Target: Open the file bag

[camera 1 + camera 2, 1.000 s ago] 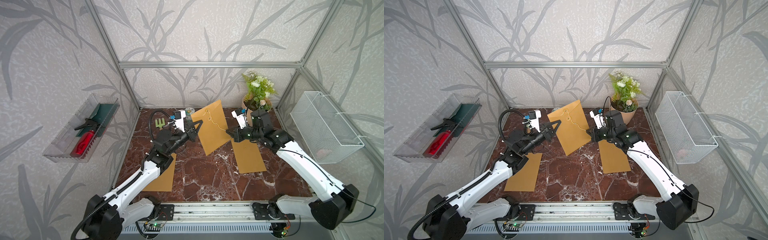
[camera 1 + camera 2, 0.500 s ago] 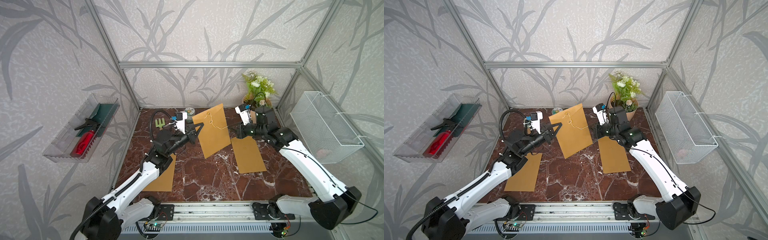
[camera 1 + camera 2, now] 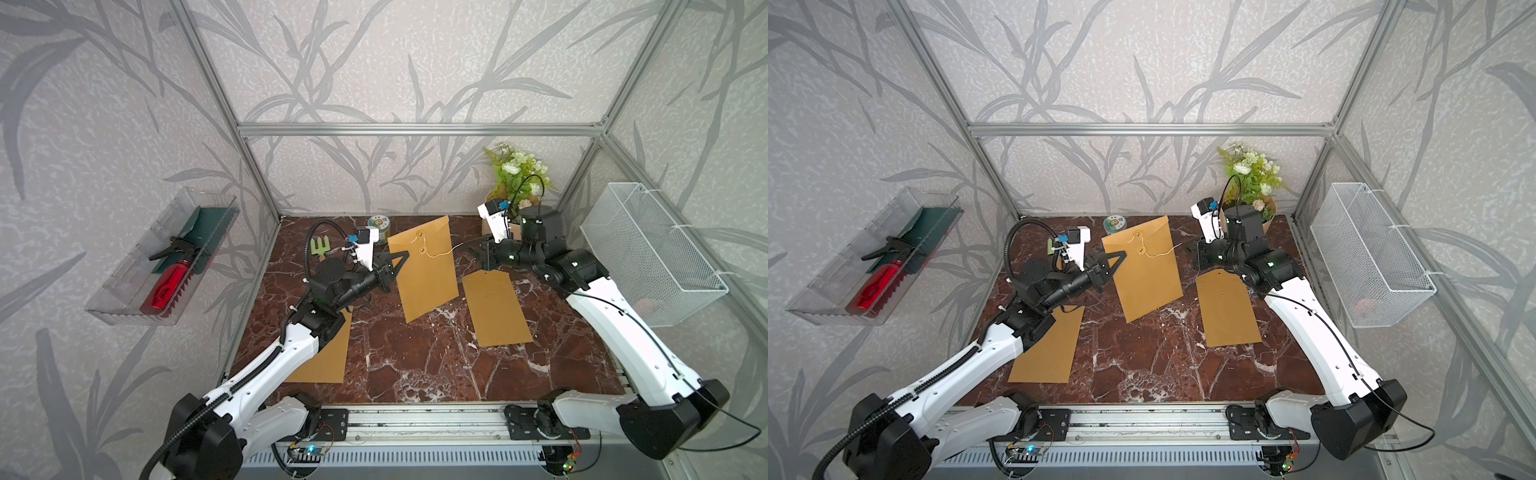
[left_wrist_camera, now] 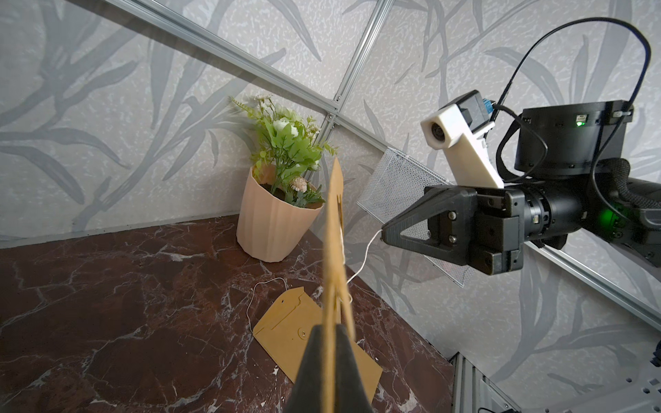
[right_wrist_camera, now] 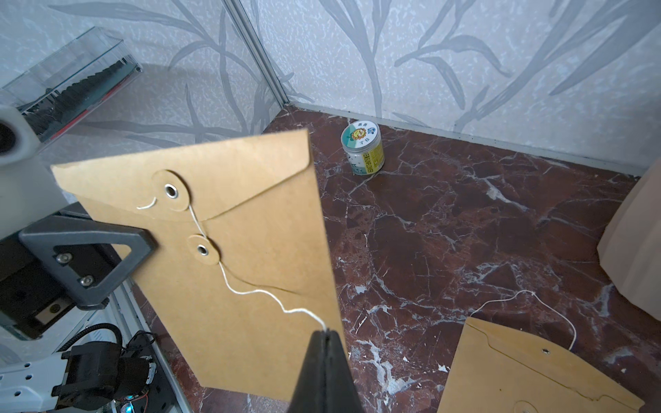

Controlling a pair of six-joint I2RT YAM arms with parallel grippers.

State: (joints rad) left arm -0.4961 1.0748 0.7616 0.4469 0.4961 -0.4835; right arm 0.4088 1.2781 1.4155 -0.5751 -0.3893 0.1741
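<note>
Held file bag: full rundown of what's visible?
The file bag is a tan kraft-paper envelope, held upright and tilted. Its flap is folded shut. A white string runs from the upper eyeleted paper disc past the lower disc, loose and wavy. The left hand pinches one side edge; the right hand pinches the string's free end.

Lighting: bright, even, diffuse from overhead. Shadows: soft, faint on surface [image 3: 415,365]; mild sheen there. Top views: sharp, wide-angle stretch toward edges. Wrist views: left end effector [image 4: 331,332] and right end effector [image 5: 324,336] out of focus; plant [image 4: 286,143] leaves slightly blurred.
</note>
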